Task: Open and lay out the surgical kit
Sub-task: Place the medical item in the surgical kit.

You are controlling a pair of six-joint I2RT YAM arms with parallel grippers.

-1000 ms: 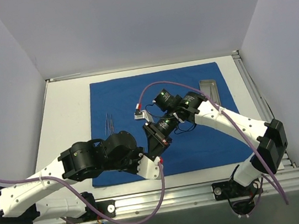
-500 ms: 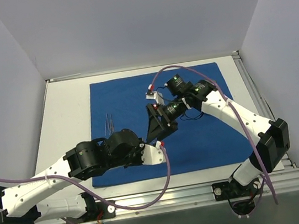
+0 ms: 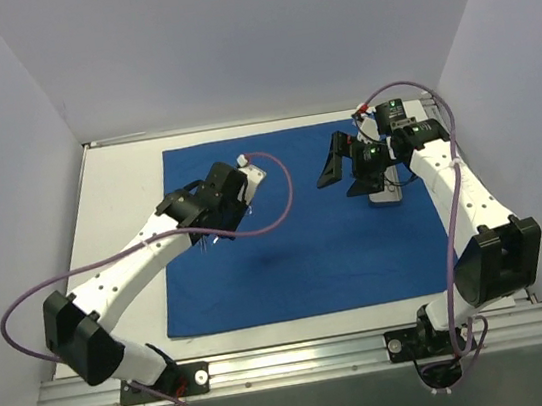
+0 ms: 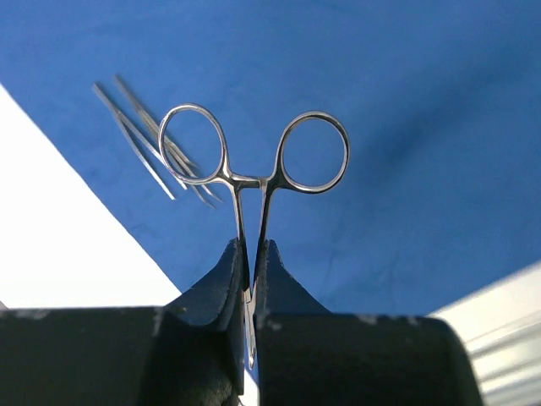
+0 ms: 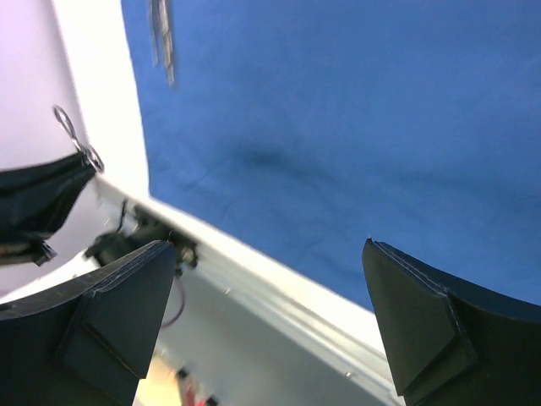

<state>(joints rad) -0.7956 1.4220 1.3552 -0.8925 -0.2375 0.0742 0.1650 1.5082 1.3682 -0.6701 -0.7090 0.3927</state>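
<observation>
Clearly, the left claw (image 4: 248,249) is pinched tight on the shanks of the silver forceps (image 4: 249,180). The two ring handles stick out past its fingertips, over the blue cloth wrap (image 3: 299,260). The wrap lies spread flat as a big rectangle on the white surface (image 3: 120,204), beneath both claws. Beyond the left claw's tips and off to its left in the wrist view, the thin tweezers (image 4: 144,139) lie on the cloth near its edge, apart from the forceps.

The right claw (image 3: 345,174) hangs over the far right part of the wrap with its fingers spread wide and nothing between them. Only blue cloth and the edge of the surface show in the gap. Just beside it on the right, partly under the arm, a narrow metal tray (image 3: 385,197) rests on the wrap. From the right wrist camera the left claw shows far off to the left, with the forceps' rings poking up from it.
</observation>
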